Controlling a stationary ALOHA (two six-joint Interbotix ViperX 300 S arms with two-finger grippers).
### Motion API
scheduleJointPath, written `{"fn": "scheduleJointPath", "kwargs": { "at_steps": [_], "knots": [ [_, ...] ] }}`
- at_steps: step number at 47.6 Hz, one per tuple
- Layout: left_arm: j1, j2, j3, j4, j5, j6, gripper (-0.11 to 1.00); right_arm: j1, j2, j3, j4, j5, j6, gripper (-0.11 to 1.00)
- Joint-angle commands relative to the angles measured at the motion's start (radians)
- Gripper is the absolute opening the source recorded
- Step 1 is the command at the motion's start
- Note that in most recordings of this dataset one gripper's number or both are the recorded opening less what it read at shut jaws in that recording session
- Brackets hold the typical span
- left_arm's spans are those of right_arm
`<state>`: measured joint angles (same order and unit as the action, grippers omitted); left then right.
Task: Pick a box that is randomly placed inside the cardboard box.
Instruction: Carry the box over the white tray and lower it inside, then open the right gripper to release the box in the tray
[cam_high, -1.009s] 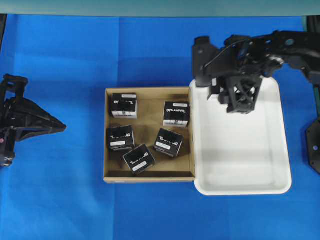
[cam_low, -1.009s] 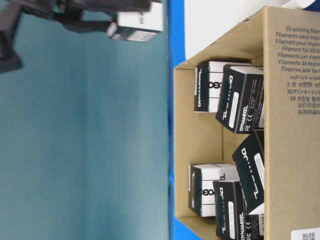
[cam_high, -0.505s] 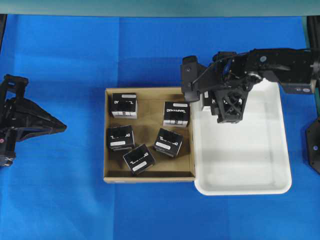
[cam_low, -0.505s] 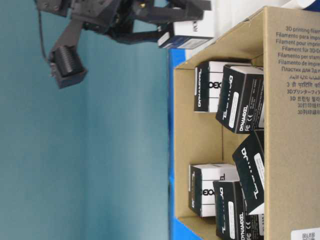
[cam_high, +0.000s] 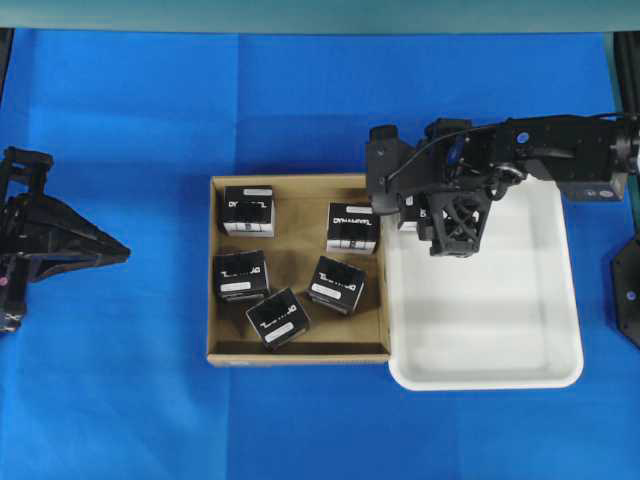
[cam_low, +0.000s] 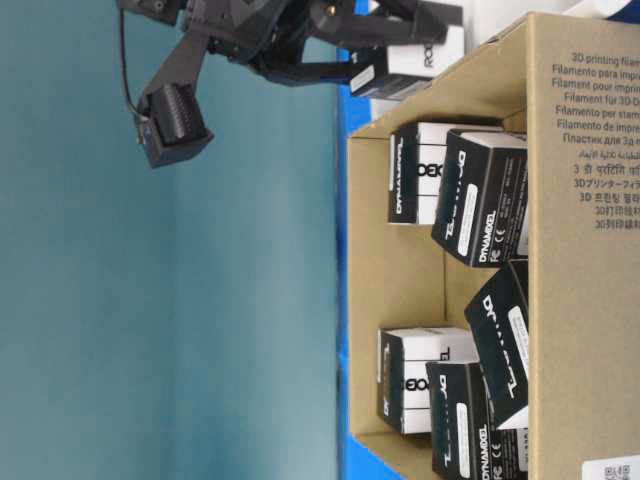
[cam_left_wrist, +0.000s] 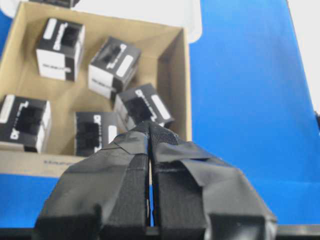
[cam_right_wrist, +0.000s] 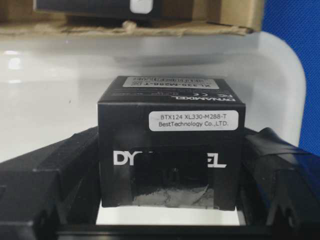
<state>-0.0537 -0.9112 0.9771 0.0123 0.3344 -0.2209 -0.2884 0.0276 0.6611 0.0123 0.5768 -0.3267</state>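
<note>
Right pincer (cam_high: 428, 215) shifted toward cardboard box (cam_high: 215, 300) rim, clamping box (cam_right_wrist: 171, 142), left pincer (cam_left_wrist: 150, 150) closed.

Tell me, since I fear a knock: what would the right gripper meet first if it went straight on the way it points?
Probably the white plastic tray. The right gripper, jaws shut on the box, points at the tray's floor near the cardboard box. Nothing else shows in between, though depth is unclear.
</note>
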Motion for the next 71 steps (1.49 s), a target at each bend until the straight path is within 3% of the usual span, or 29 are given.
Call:
{"fn": "scheduleJointPath", "kwargs": {
  "at_steps": [1, 26, 34, 55, 71],
  "knots": [
    [-0.003, 0.005, -0.018, 0.003, -0.005, 0.0, -0.03, -0.002, 0.009, -0.006, 0.003, -0.005, 0.005, 0.75],
    [-0.003, 0.003, -0.015, 0.003, -0.003, 0.002, -0.03, -0.005, 0.02, -0.002, 0.002, -0.006, 0.012, 0.75],
    [-0.003, 0.003, -0.015, 0.003, -0.003, 0.0, -0.03, 0.003, 0.009, -0.002, -0.005, -0.041, 0.006, 1.0],
    [0.002, 0.006, -0.017, 0.002, -0.005, 0.0, -0.03, -0.006, -0.015, 0.017, -0.005, -0.094, 0.012, 0.99],
    [0.002, -0.003, -0.02, 0.003, -0.011, -0.002, -0.03, -0.003, -0.219, 0.011, 0.002, -0.25, 0.015, 0.99]
  ]
}}
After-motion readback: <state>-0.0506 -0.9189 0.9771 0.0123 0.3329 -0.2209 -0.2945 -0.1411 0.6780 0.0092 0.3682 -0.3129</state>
